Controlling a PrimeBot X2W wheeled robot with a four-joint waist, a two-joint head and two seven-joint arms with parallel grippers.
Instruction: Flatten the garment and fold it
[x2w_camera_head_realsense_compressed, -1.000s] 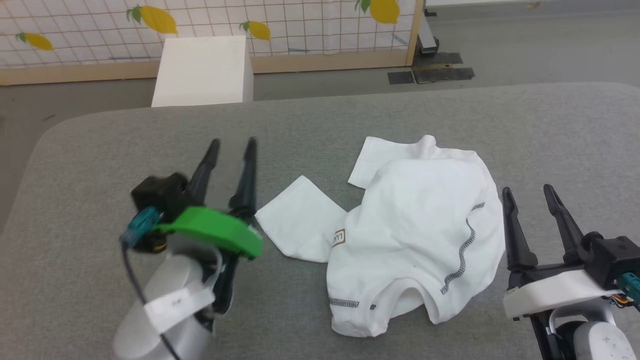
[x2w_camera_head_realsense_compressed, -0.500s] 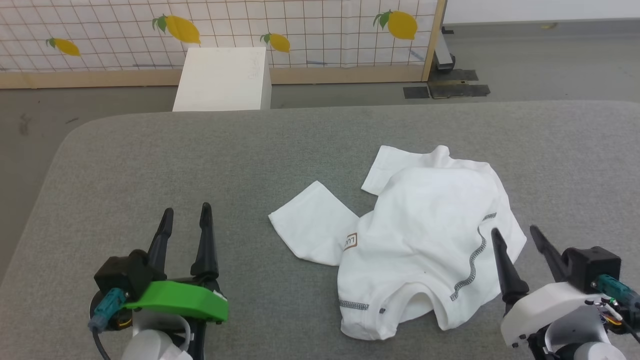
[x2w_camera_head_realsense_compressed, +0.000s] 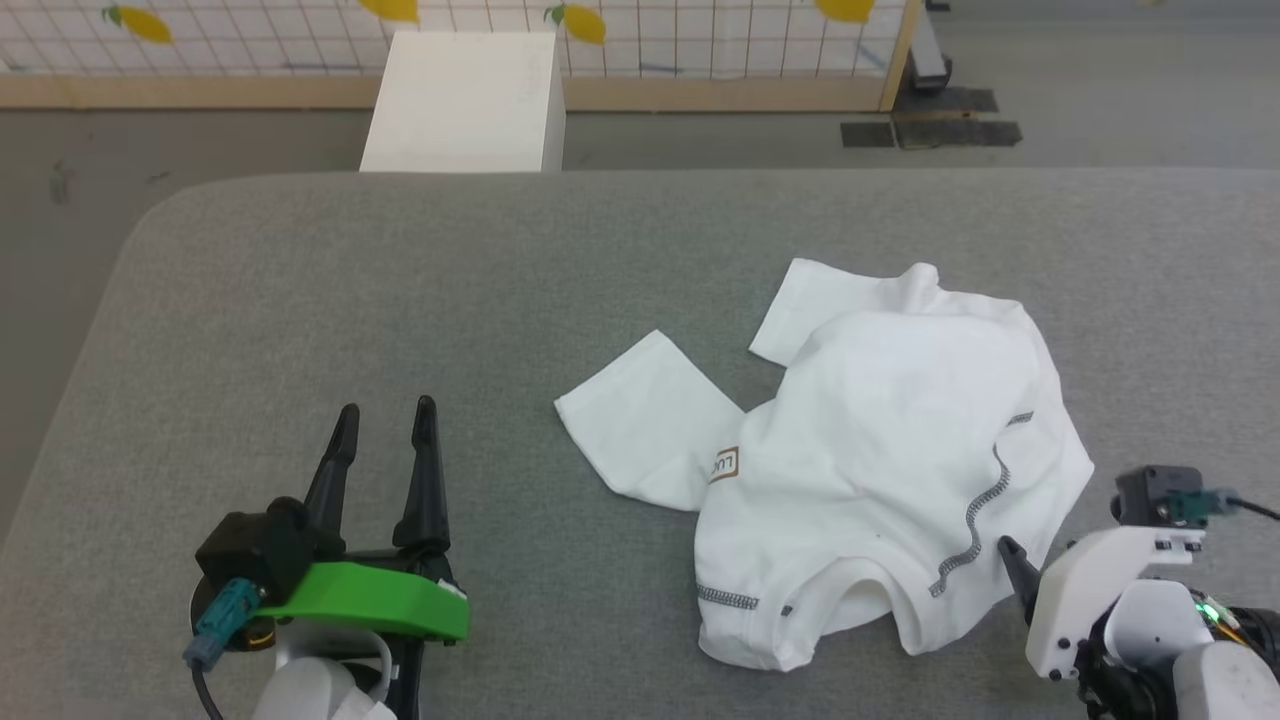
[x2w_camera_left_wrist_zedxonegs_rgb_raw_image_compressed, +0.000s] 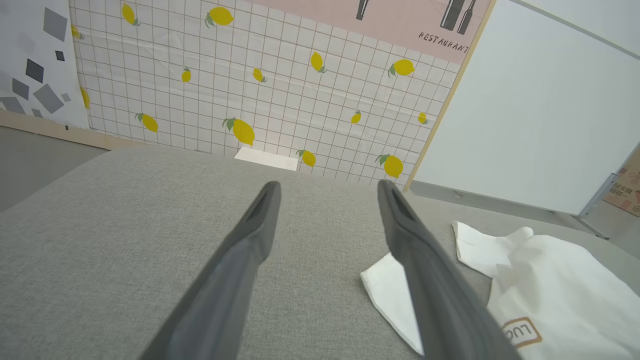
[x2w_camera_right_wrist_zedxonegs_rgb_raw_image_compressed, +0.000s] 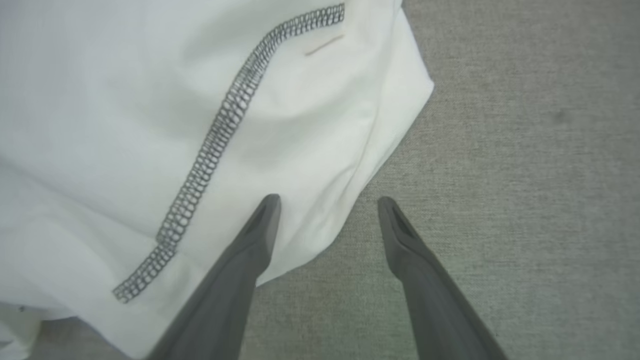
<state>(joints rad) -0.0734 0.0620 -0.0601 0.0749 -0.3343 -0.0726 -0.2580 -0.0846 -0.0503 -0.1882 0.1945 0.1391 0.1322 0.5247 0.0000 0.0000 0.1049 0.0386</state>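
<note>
The garment (x2w_camera_head_realsense_compressed: 880, 450) lies crumpled on the grey padded table (x2w_camera_head_realsense_compressed: 400, 280), right of centre: a white shirt with dark zigzag stitching (x2w_camera_head_realsense_compressed: 975, 520) and a tan patch (x2w_camera_head_realsense_compressed: 723, 465). One sleeve (x2w_camera_head_realsense_compressed: 640, 435) spreads to the left. My left gripper (x2w_camera_head_realsense_compressed: 388, 408) rests open at the lower left, well clear of the sleeve, nothing between its fingers (x2w_camera_left_wrist_zedxonegs_rgb_raw_image_compressed: 328, 184). My right gripper (x2w_camera_right_wrist_zedxonegs_rgb_raw_image_compressed: 328, 200) is open and tipped down at the shirt's right edge: one finger (x2w_camera_right_wrist_zedxonegs_rgb_raw_image_compressed: 250, 250) is over the cloth (x2w_camera_right_wrist_zedxonegs_rgb_raw_image_compressed: 150, 100), the other over bare table. In the head view one dark finger (x2w_camera_head_realsense_compressed: 1010, 565) shows.
A rigid white box (x2w_camera_head_realsense_compressed: 465, 100) stands on the floor just beyond the table's far edge. Behind it runs a lemon-patterned grid wall (x2w_camera_left_wrist_zedxonegs_rgb_raw_image_compressed: 250, 75) with a wooden base. Dark plates (x2w_camera_head_realsense_compressed: 930, 130) lie on the floor at the far right. Bare table stretches left of the shirt.
The head camera has shifted. My left gripper pulled back from beside the sleeve to the lower left. My right gripper tipped downward at the shirt's right edge. The shirt lies as before.
</note>
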